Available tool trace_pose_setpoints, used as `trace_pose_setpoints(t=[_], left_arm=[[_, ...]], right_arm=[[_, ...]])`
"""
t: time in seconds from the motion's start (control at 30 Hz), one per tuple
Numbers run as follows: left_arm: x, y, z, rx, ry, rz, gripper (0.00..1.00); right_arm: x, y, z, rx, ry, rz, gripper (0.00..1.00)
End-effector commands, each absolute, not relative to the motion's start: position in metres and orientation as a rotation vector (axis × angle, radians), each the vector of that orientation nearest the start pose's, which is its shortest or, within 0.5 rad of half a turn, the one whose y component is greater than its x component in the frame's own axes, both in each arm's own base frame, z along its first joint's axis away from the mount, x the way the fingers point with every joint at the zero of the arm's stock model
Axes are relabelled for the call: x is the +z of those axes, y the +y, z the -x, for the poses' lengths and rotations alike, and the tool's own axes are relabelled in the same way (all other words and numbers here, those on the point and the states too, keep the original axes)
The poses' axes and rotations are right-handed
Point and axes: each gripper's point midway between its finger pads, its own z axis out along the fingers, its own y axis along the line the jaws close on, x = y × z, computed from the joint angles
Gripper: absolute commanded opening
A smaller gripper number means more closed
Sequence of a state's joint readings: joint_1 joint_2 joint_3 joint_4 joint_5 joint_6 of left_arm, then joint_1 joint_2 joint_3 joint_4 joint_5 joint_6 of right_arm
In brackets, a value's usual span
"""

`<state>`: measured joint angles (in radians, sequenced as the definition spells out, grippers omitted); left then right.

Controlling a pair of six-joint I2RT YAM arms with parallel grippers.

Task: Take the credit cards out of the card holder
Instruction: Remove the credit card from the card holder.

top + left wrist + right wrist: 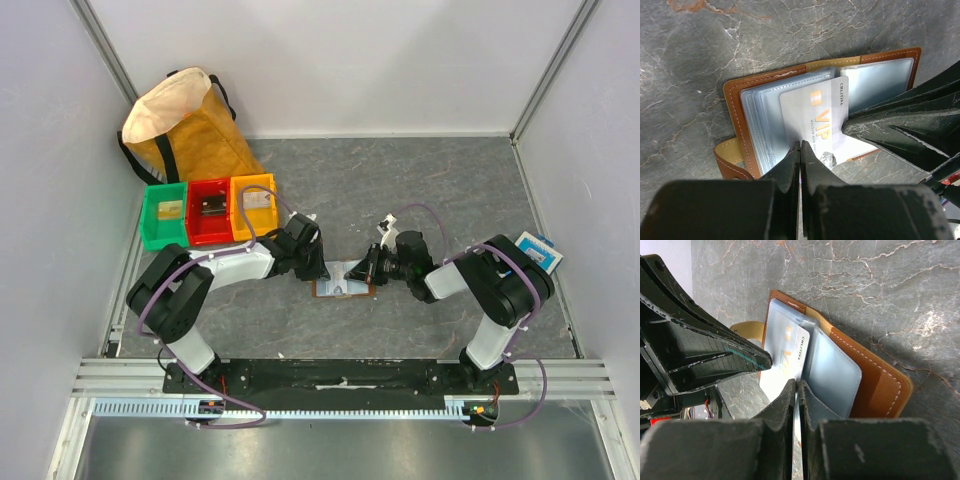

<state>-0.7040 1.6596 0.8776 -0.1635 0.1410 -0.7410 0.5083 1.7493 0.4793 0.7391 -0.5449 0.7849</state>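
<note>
Left pincer [320, 267] and right pincer [361, 268] are both down on the open reddish-brown leather folding card holder [343, 287]. It lies flat on the grey marbled tabletop [420, 180], right under and between the two pincers. The left pincer's jaws are pressed fully together, tips at the near edge of a whitish flat rectangular credit card with orange VIP lettering [812, 112]. I cannot tell if the card is actually pinched. The right pincer's jaws are nearly together, only a thin slit, with the tips touching the same card from the opposite side. The card sits skewed on top of the clear plastic sleeves [762, 107] inside the card holder. The holder's brown strap tab [730, 152] is just beside the left pincer's tips. Well beyond the left pincer stand a green plastic bin [165, 216], a red plastic bin [209, 211] and a yellow plastic bin [253, 206], side by side. A tan fabric bag [185, 125] stands behind them. A blue-and-white flat packet [541, 252] lies well apart, out past the right arm.
</note>
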Motion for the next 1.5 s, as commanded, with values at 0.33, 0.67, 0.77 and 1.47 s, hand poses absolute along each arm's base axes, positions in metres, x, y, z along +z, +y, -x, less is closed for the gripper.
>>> trace_pose_setpoints(t=[0.33, 0.67, 0.77, 1.47], left_arm=[[0.007, -0.273, -0.238, -0.683, 2.730, 0.022, 0.02], [0.024, -0.270, -0.242, -0.677, 2.679, 0.025, 0.02], [0.033, -0.266, -0.246, -0.648, 2.652, 0.012, 0.04], [0.006, -0.257, -0.234, -0.550, 2.757, -0.037, 0.02]], right_arm=[[0.029, 0.287, -0.265, 1.368, 2.289, 0.069, 0.20], [0.028, 0.290, -0.263, 1.396, 2.286, 0.064, 0.00], [0.028, 0.289, -0.262, 1.388, 2.288, 0.072, 0.00], [0.035, 0.291, -0.264, 1.397, 2.277, 0.086, 0.16]])
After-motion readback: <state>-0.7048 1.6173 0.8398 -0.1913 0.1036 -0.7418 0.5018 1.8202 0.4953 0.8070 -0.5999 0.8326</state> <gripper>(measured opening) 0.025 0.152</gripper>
